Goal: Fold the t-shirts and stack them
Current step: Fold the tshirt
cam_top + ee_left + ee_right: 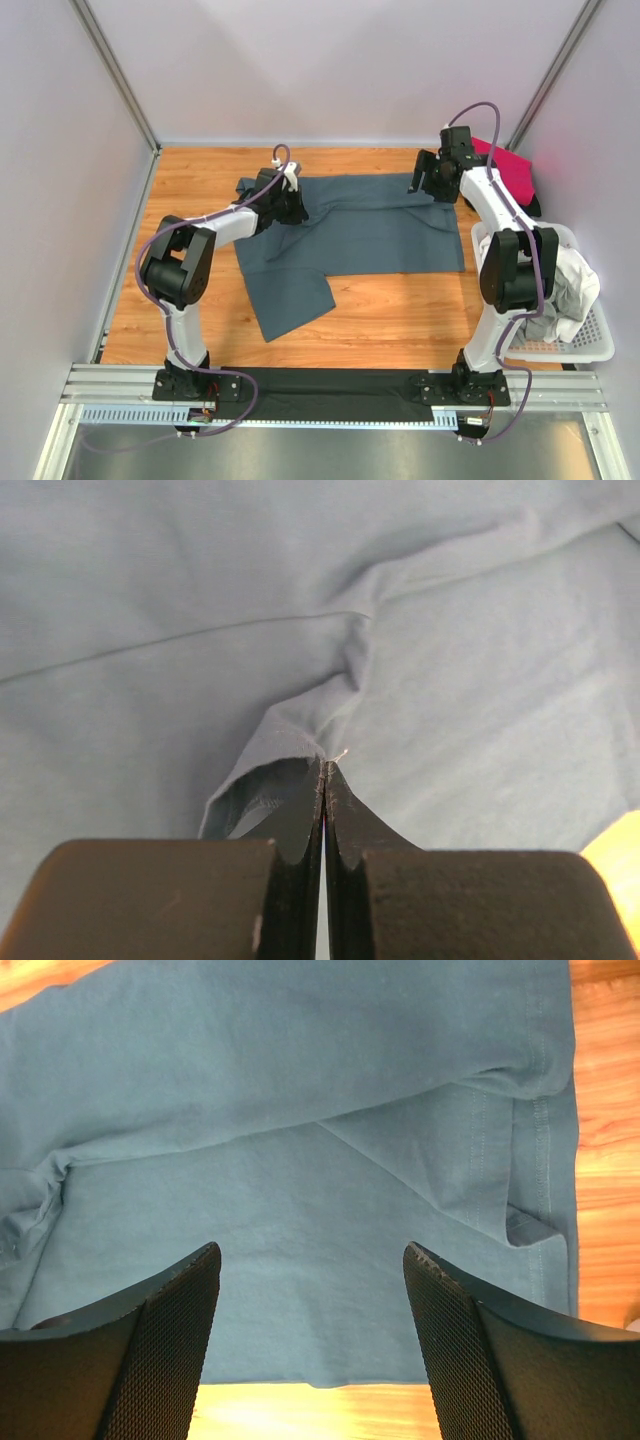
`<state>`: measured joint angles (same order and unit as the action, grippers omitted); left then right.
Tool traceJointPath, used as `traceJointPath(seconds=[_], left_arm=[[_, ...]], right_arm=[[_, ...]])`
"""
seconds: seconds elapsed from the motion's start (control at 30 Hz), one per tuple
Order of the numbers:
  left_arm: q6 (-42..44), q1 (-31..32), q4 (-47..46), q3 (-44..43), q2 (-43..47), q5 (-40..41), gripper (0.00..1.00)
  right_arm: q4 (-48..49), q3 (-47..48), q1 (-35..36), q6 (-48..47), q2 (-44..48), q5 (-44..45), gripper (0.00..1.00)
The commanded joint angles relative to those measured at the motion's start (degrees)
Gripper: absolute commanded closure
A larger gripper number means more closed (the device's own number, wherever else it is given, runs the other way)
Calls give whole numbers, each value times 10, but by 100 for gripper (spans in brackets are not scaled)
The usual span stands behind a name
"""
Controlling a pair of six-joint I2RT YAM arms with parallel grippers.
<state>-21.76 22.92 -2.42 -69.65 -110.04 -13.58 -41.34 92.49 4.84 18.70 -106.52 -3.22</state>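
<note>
Pale walls close in a wooden tabletop (400, 310), and the slate blue-grey t-shirt (370, 230) lies spread over its far middle. The shirt's long axis runs left to right, parallel to the far edge, and 1 narrower part reaches toward the near edge on the left side. Well in from the shirt's far-left corner the left pincer (292, 205) is clenched on the cloth. Its wrist view shows the 2 fingers pressed together with a raised ridge of fabric caught at the tips. Across the shirt, the right pincer (425, 182) hangs over the far-right end with its fingers spread wide and nothing between them. Its wrist view shows the hem and the shirt's right edge directly below it. So each arm is nearest its own end of the far edge. The right pincer probably only needs to drop straight down to match the left's hold before the cloth is folded. A magenta-pink t-shirt (510, 168) sits at the far-right corner. White and light grey t-shirts (575, 285) fill the lattice basket (590, 345) by the right edge.
</note>
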Motion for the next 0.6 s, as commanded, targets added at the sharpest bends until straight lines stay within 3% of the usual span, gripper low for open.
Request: traceJointPath(seconds=[0.0,0.2,0.57], left_arm=[[14,13,-25,-1,32,-17,100],[26,36,0,21,62,-9,100],[37,97,22,72,113,-3,100]], right_arm=[[-8,-7,-1,3,-2,19,25],[-42,1,0,10,-22,73,24],[-51,-10,-3,31,-33,88,24]])
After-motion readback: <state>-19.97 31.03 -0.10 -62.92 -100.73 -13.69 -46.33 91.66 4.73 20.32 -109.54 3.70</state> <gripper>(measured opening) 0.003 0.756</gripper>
